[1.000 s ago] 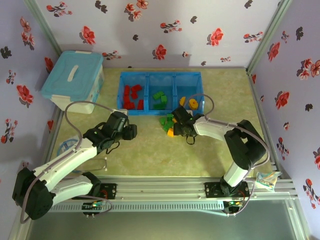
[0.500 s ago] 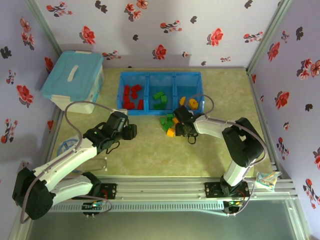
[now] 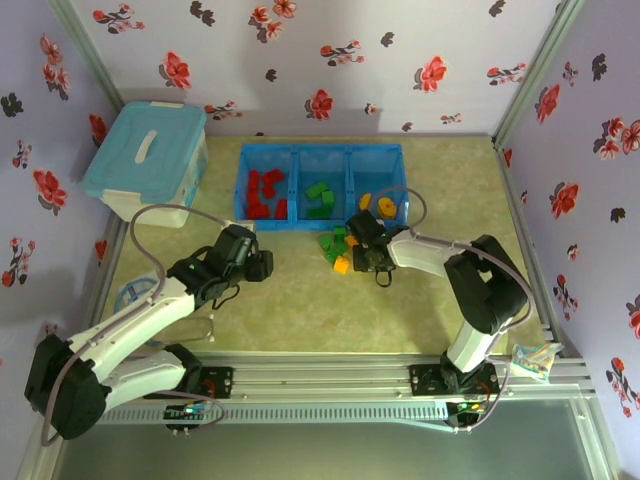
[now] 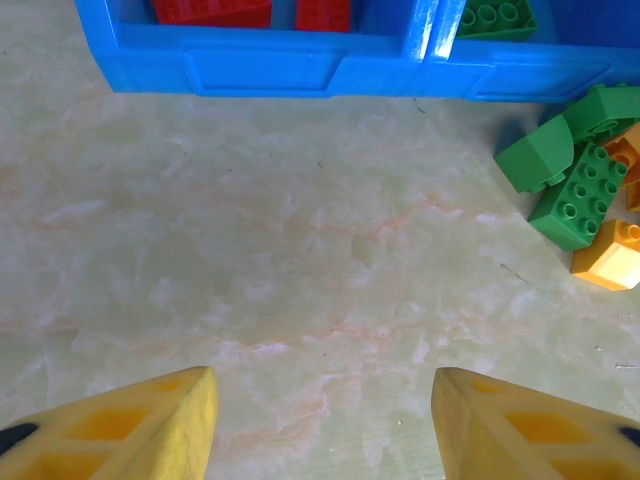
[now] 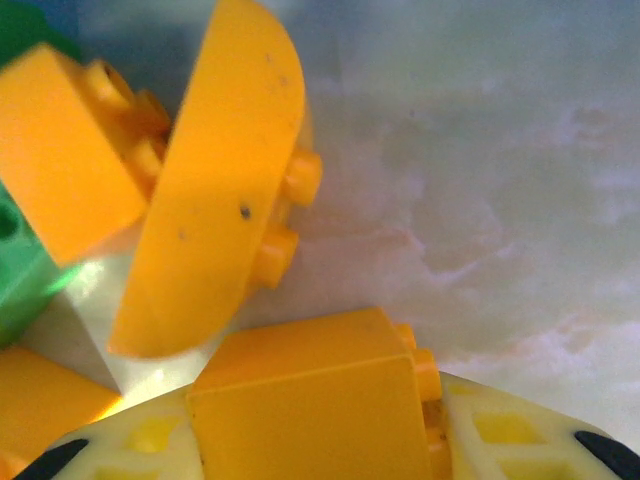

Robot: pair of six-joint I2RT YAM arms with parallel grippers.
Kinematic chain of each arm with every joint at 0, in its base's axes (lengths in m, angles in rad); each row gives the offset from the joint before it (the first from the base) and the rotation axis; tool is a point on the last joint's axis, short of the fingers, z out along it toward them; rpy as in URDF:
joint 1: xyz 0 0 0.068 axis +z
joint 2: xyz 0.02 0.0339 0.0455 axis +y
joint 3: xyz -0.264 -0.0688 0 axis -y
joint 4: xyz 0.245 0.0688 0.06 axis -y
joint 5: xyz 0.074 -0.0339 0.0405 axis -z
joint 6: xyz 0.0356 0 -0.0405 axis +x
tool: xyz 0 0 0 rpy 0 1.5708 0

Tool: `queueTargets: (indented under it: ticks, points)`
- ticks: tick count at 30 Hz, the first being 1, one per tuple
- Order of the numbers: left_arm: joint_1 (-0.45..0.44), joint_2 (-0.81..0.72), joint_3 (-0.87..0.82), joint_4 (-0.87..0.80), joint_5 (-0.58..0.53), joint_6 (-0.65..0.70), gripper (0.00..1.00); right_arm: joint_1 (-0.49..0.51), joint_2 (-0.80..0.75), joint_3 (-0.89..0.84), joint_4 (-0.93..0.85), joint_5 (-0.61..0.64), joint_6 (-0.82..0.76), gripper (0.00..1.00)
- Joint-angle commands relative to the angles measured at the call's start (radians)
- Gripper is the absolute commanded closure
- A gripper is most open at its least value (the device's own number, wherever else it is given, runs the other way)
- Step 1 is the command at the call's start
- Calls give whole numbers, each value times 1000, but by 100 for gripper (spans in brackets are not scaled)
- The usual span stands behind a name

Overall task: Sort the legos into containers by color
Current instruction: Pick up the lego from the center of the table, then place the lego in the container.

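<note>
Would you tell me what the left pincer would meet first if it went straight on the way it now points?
Probably the bare table top in front of the low bright blue plastic tray; depth is unclear.

The right arm (image 3: 480, 275) has shifted slightly left, toward the loose legos (image 3: 335, 248).

The top external camera looked down from above the near edge over the whole table (image 3: 300, 310). The left wrist camera sat low, facing the far blue tray (image 4: 270, 70), and shared the loose bricks (image 4: 575, 195) with the overhead; the right wrist camera hung close against an orange brick (image 5: 310, 400) among them.
</note>
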Motion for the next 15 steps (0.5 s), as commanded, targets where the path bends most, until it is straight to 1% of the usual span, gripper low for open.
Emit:
queueTargets:
  ticks: [1,5,7,10,15]
  points:
    - [-8,-2,-16,12,-25,-16,42,12,-86,-35,-17,3,29,67]
    - [-17,2,-22,16,-24,-21,43,5,-175,-37,-38,65,-4,67]
    - [-22,3,-25,16,-23,-27,43,-17,-195,-27,-42,81,-23,66]
    - [-41,1,-27,18,-22,-36,42,-64,-188,28,-79,73,-61,65]
    - [-95,7,-33,28,-25,-49,42,-144,-135,177,-130,44,-126,65]
